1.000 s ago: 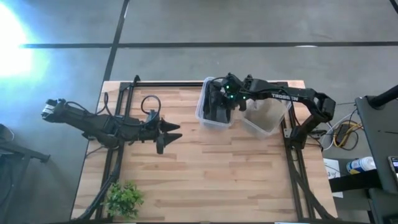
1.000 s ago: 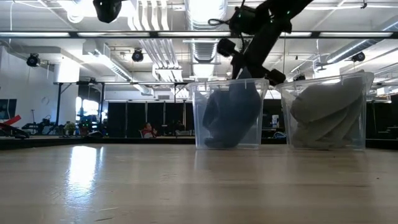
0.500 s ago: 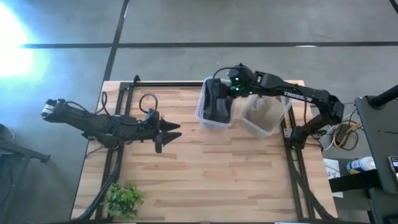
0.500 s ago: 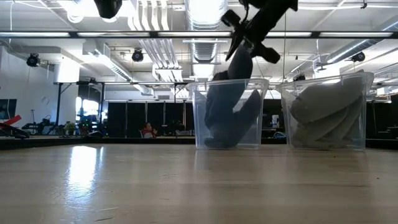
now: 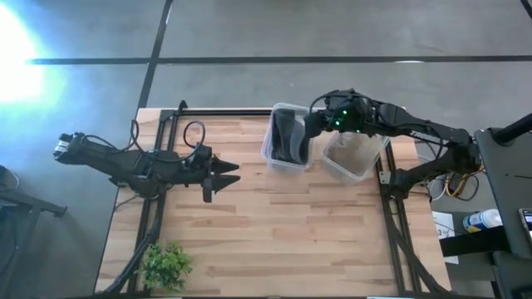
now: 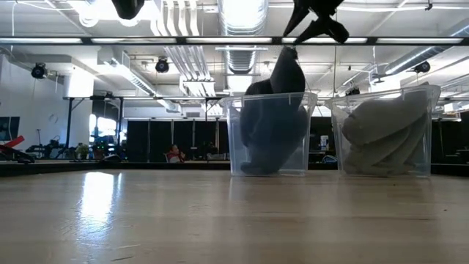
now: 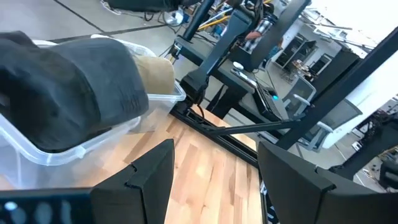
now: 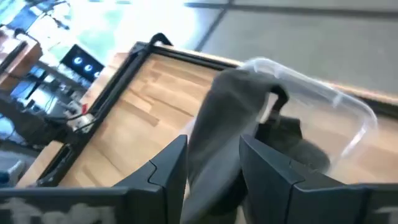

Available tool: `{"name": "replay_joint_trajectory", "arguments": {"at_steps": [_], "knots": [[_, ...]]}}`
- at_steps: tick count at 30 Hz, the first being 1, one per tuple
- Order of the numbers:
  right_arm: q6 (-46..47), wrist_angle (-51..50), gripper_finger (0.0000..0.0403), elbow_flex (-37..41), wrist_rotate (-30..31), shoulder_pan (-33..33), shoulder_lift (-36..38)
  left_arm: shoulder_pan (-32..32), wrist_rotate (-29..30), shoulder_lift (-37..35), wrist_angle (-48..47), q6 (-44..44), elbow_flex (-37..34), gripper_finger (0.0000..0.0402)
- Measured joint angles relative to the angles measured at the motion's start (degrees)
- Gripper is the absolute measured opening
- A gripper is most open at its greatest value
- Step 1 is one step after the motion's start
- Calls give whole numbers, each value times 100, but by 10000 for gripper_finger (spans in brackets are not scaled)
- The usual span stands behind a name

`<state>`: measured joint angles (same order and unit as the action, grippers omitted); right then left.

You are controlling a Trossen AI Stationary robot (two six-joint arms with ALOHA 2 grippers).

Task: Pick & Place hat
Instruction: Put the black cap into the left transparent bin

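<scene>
While the right gripper pinches a dark hat half out of the bin at the table's far edge, placing remains undone. The left gripper waits partly open near the left edge.

Dark grey hat, clear bin, pale wood-plank table.

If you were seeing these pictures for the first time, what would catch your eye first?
The right gripper pinches a dark hat and holds it half out of the left clear bin at the table's far edge. Beside it a second bin holds pale hats. The left gripper waits open over the bare wood.
</scene>
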<state>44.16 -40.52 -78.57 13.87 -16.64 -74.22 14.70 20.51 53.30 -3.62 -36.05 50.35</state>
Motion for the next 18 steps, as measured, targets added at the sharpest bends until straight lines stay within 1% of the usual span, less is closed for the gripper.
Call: {"name": "replay_joint_trajectory", "arguments": {"at_steps": [5,7,13,18], "knots": [[795,-353,142,77,-16,0,-294,-94,-11,2,0,2,0,225],[823,-344,144,92,-20,22,-450,-98,-11,2,0,2,0,225],[391,-55,139,64,-19,240,-604,-92,-165,2,-91,-3,-1,225],[618,-59,130,70,43,205,-717,-90,-188,2,-179,-20,-2,225]]}}
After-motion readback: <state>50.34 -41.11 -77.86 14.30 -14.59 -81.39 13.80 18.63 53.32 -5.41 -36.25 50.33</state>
